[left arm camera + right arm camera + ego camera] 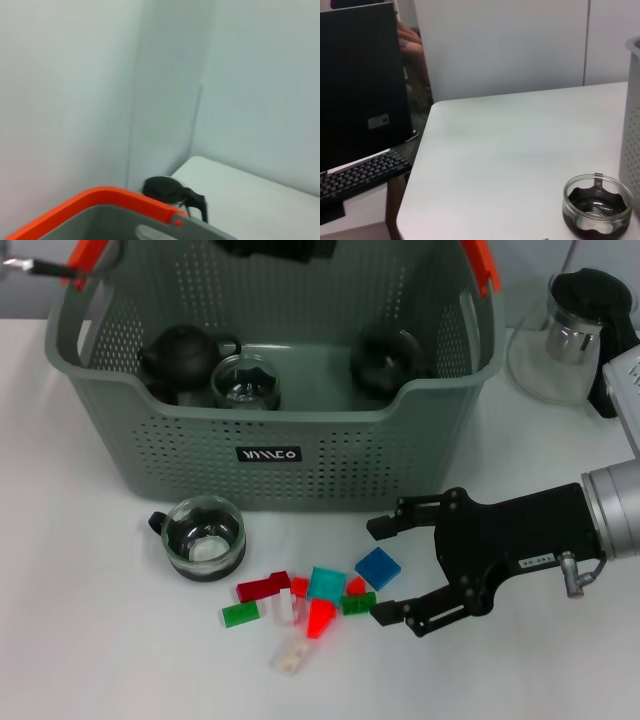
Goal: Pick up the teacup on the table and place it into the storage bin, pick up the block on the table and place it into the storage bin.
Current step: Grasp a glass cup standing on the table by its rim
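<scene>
The right end effector (385,570) is wide open, low over the white surface (80,640), just beside the blue block (378,567). More small blocks (300,608) lie in a pile next to it. The glass teacup (204,537) sits on the surface, right in front of the storage bin (270,455). Inside the bin are another glass cup (245,382) and 2 dark teapots (180,355). A glass pitcher (565,335) stands beside the bin. I can partly see the left end effector.

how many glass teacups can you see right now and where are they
2. One glass teacup stands on the table before the storage bin, left of the blocks. The other glass teacup sits inside the bin beside a black teapot. More may be hidden there.
</scene>
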